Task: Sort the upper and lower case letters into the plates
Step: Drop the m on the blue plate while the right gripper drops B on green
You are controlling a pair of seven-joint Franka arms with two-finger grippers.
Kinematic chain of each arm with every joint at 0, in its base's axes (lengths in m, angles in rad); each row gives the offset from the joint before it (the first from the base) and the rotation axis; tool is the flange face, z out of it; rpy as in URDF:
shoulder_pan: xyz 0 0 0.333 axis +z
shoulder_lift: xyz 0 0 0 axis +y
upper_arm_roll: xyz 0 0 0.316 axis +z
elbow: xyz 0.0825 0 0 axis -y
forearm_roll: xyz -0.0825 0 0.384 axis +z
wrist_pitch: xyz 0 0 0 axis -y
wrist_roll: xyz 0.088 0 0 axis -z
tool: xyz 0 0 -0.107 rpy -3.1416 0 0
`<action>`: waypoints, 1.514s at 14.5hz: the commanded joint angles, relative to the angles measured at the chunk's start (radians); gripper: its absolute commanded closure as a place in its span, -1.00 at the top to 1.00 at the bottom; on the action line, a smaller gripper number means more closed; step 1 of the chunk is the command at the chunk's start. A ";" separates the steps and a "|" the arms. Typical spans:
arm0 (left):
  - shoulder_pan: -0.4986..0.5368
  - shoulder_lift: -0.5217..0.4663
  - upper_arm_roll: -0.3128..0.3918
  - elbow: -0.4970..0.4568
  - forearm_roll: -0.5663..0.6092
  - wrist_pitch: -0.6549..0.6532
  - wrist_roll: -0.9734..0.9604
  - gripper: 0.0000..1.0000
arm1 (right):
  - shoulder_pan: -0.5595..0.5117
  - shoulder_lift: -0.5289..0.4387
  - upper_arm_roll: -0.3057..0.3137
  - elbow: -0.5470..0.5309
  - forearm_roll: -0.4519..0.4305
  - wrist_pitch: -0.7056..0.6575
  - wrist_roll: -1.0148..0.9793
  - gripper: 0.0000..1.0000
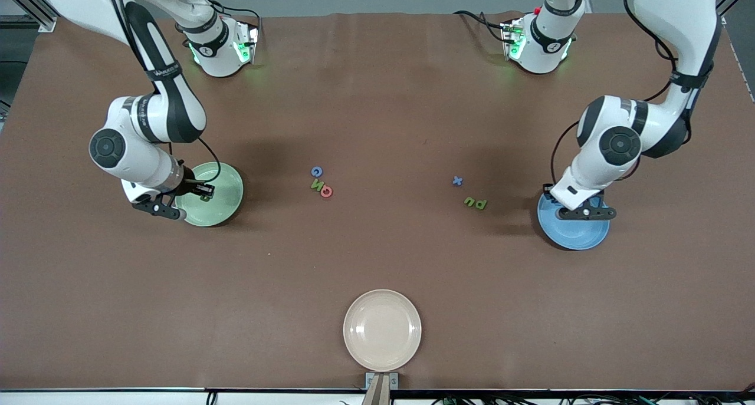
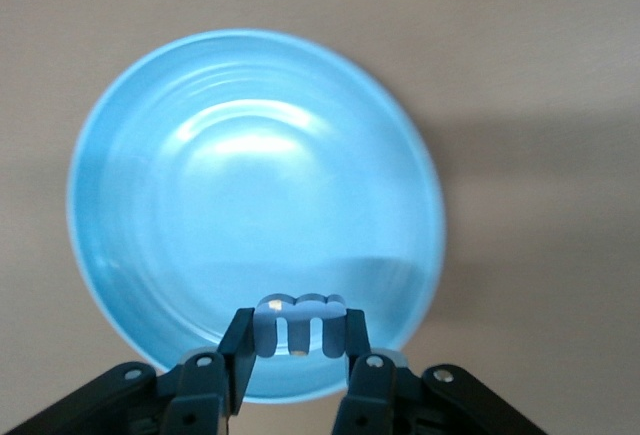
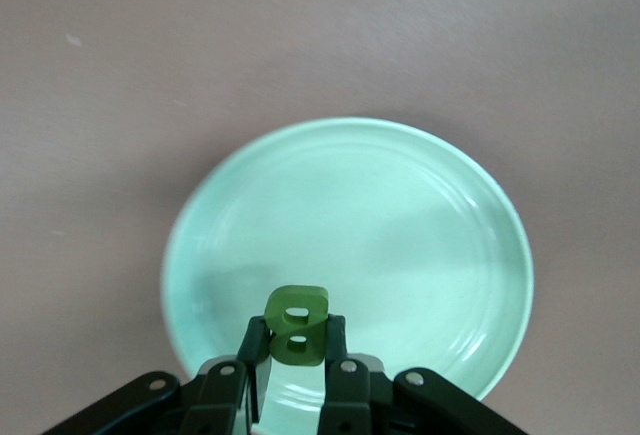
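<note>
My right gripper (image 3: 295, 327) hangs over the pale green plate (image 3: 400, 215), shut on a green letter B (image 3: 297, 296). In the front view that gripper (image 1: 203, 195) is above the green plate (image 1: 227, 181) at the right arm's end. My left gripper (image 2: 300, 325) is shut on a blue letter m (image 2: 301, 305) above the blue plate (image 2: 250, 185). From the front, the left gripper (image 1: 581, 208) hovers over the part of the blue plate (image 1: 575, 234) farthest from the camera. Loose letters lie mid-table: blue c (image 1: 317, 171), green N (image 1: 318, 184), red Q (image 1: 326, 191), blue x (image 1: 458, 181), green u (image 1: 470, 201) and p (image 1: 482, 204).
A cream-beige plate (image 1: 382, 330) with nothing in it sits at the table's edge nearest the front camera. Both arm bases (image 1: 221, 48) (image 1: 540, 45) stand along the edge farthest from that camera. Brown tabletop lies between the letter groups and the plates.
</note>
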 commanded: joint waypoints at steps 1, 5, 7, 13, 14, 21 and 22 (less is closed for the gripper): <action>0.066 -0.003 -0.014 -0.059 0.030 0.085 0.073 -0.51 | -0.018 -0.046 0.019 -0.125 0.000 0.085 -0.023 -0.98; 0.111 0.047 -0.014 -0.069 0.075 0.140 0.107 -0.51 | -0.010 -0.038 0.021 -0.156 0.000 0.098 -0.024 -0.96; 0.111 0.063 -0.014 -0.077 0.078 0.162 0.107 -0.50 | -0.012 -0.032 0.021 -0.155 0.000 0.098 -0.029 -0.78; 0.109 0.061 -0.014 -0.071 0.078 0.165 0.111 0.89 | -0.006 -0.035 0.022 -0.123 0.002 0.081 -0.012 1.00; 0.106 0.054 -0.016 -0.066 0.078 0.163 0.110 0.99 | -0.003 -0.039 0.025 -0.104 0.005 0.069 -0.011 1.00; 0.094 0.027 -0.210 -0.008 0.081 0.126 0.024 1.00 | 0.204 -0.030 0.027 -0.025 0.012 0.064 0.323 1.00; 0.089 0.033 -0.247 -0.003 0.101 0.125 0.022 1.00 | 0.256 -0.021 0.027 -0.008 0.012 0.065 0.404 1.00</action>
